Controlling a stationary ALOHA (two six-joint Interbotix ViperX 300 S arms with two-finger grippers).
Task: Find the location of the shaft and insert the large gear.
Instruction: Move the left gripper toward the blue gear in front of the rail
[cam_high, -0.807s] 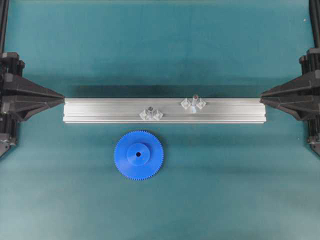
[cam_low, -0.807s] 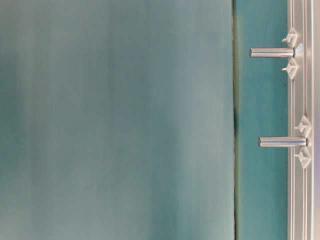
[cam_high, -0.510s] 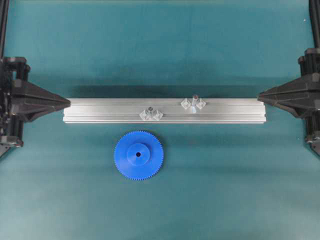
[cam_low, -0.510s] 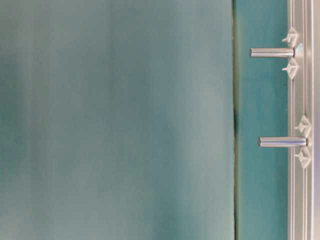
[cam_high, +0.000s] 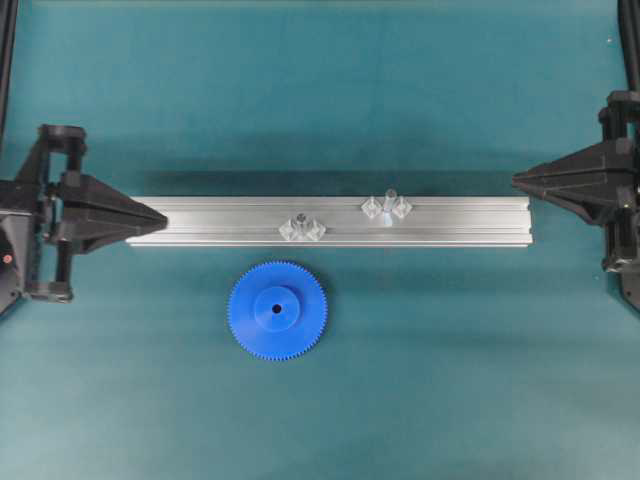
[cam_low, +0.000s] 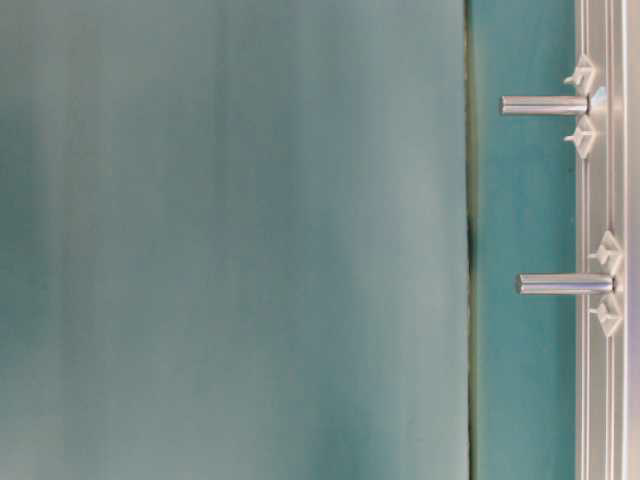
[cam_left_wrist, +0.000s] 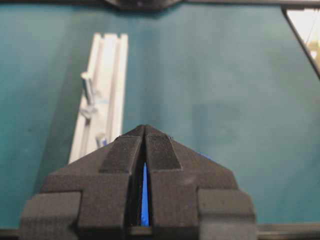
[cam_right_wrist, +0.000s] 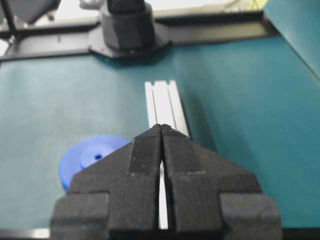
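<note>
Overhead view: left claw (cam_high: 160, 213), pressed together, now farther over the rail (cam_high: 330, 221) end.

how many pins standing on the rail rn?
2. The shaft stands right of the rail's middle, at its far edge. The other pin stands left of it, nearer the large gear. None seem hidden.

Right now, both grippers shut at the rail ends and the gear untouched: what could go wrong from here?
1. Two similar pins stand on the rail: the shaft and another pin nearer the large gear. The gear may go on the wrong one.
2. The gear lies flat on the mat; a shut left gripper must open first, and the rim gives little purchase.
3. The gear sits close beside the rail, so a gripper may nudge the rail while reaching.
</note>
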